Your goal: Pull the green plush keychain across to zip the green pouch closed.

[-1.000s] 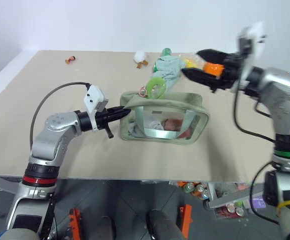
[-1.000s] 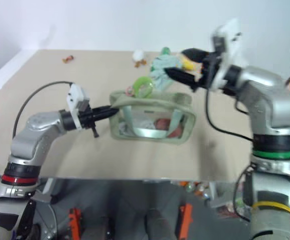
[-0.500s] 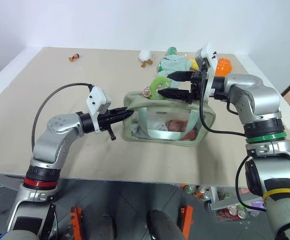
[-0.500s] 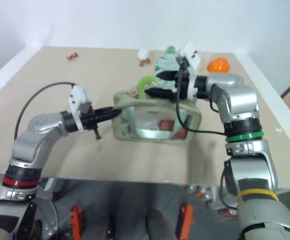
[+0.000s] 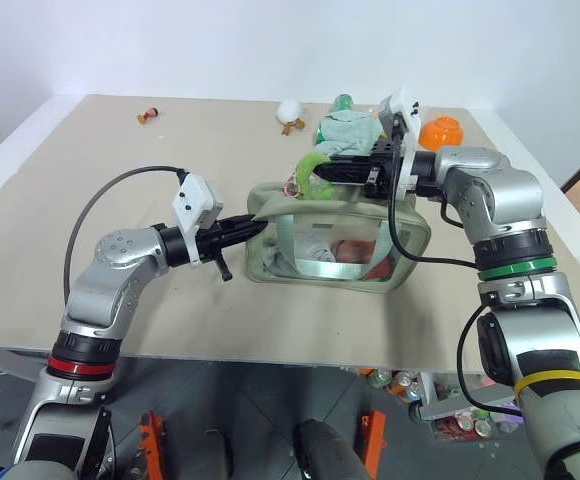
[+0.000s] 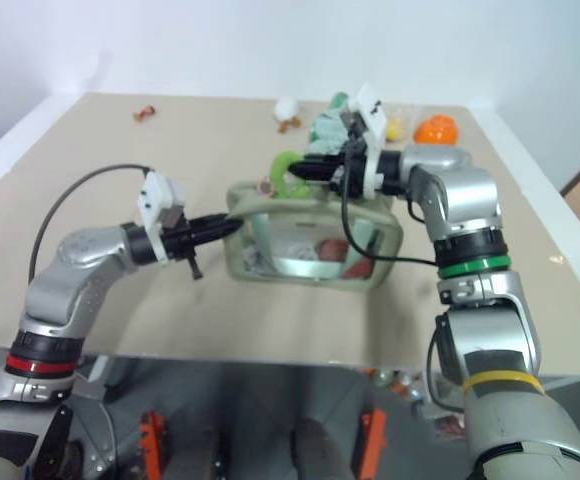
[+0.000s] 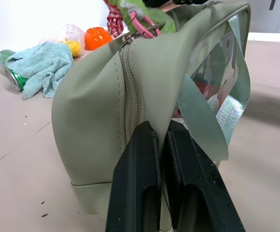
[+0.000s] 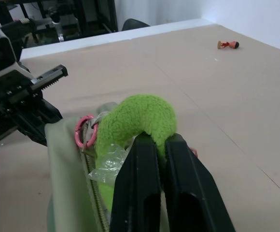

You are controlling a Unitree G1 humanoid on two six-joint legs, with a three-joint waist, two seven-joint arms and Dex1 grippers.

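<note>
The green pouch (image 5: 355, 207) stands near the middle of the table, its zipper (image 7: 128, 82) running up the left end. The lime-green plush keychain (image 8: 135, 116) sits on top at that left end, hung by a pink loop (image 8: 84, 131) from the zipper pull. My right gripper (image 5: 320, 175) reaches in level from the right and is shut on the plush keychain. My left gripper (image 5: 255, 227) comes level from the left and is shut on the pouch's end fabric (image 7: 91, 111), just below the zipper.
Behind the pouch lie a pale teal cloth (image 5: 348, 130) and a green bottle (image 5: 342, 101). An orange object (image 5: 442, 131) sits at the back right, a white toy (image 5: 290, 110) and a small red toy (image 5: 149, 115) at the back. Bare tabletop (image 5: 120, 170) stretches left.
My right gripper came down and leftward from above the pouch's right end to the plush keychain, then closed on it. The left gripper kept its pinch on the pouch.
</note>
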